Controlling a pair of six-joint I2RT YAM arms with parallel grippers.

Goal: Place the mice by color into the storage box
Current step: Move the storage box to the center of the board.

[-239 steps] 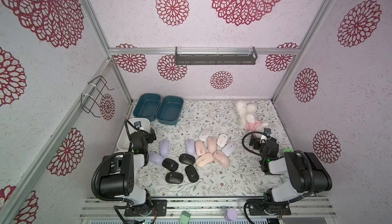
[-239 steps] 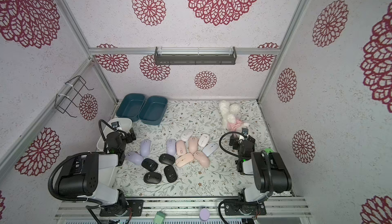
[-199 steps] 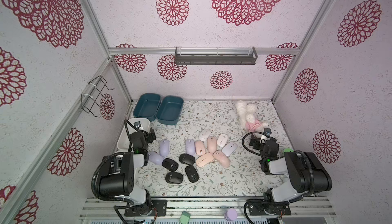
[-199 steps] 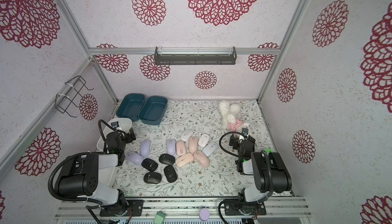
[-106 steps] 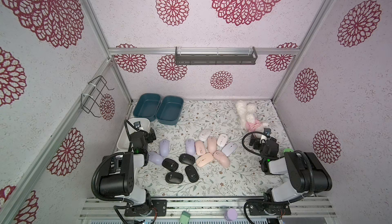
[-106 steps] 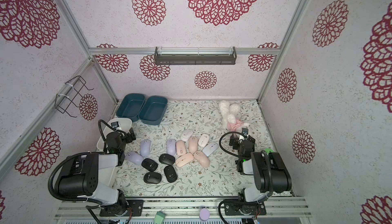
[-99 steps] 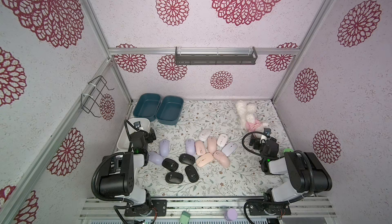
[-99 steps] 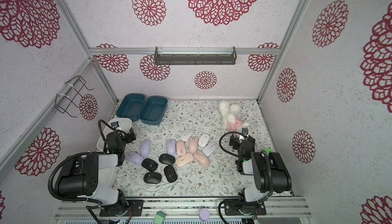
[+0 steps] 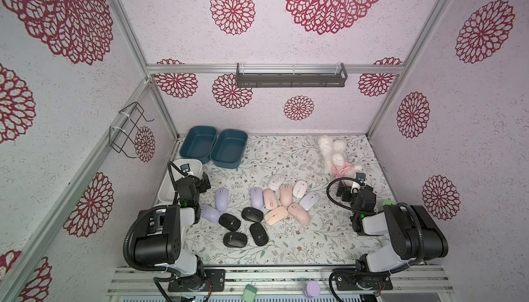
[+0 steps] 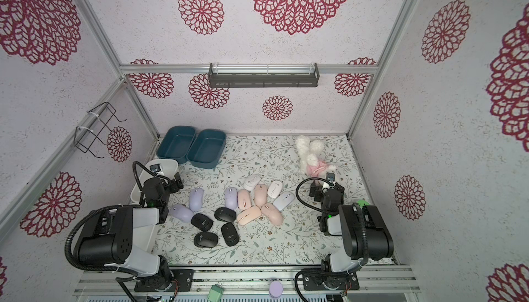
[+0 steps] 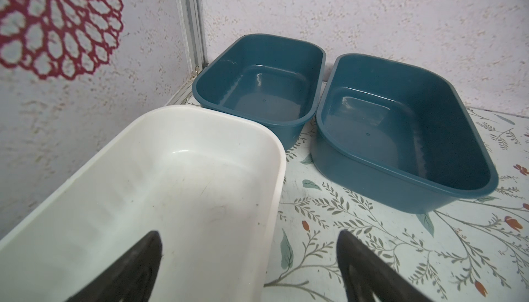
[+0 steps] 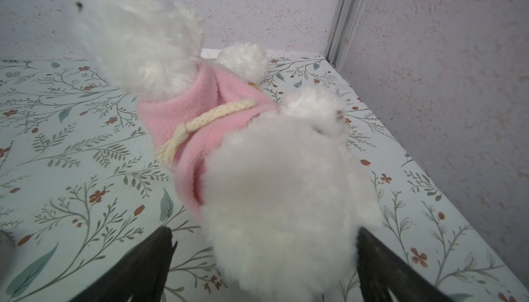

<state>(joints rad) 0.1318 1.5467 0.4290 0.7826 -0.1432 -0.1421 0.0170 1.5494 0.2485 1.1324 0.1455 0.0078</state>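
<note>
On the counter (image 9: 289, 247): all fourteen mice sit out in one loose bunch around the middle, none of them boxed yet
Black mice (image 9: 252, 214): four, clustered on the robot's side of the bunch
Peach-pink mice (image 9: 286, 195): four, packed close together, a couple look like they're touching
Lilac mice (image 9: 222, 199): three, over toward the left arm
Pale mice (image 9: 299, 188): three, along the far and right edge of the pile, just beside the pink ones
Teal boxes (image 11: 272, 91): two, side by side in the far left corner, both empty
White boxes (image 11: 171, 186): two, against the left wall, the far one just beside the teal pair and also empty, the other partly hidden under the left arm
Left tool (image 11: 247, 233): fingers spread wide with nothing in them, hanging over the near rim of the far white box and facing the boxes
Right tool (image 12: 264, 229): spread wide too and gripping nothing. The plush toy (image 9: 332, 151) lies right in front of it, its fluffy end between the fingers. Can't tell if the fur touches them.
Progress: basically zero, I'd say. The whole sort is left, four colours to go, and I count four boxes in view.
Versus a second ago: honestly nothing. Every mouse is in the same spot, and both arms are parked exactly where they were with the tools just as wide.
</note>
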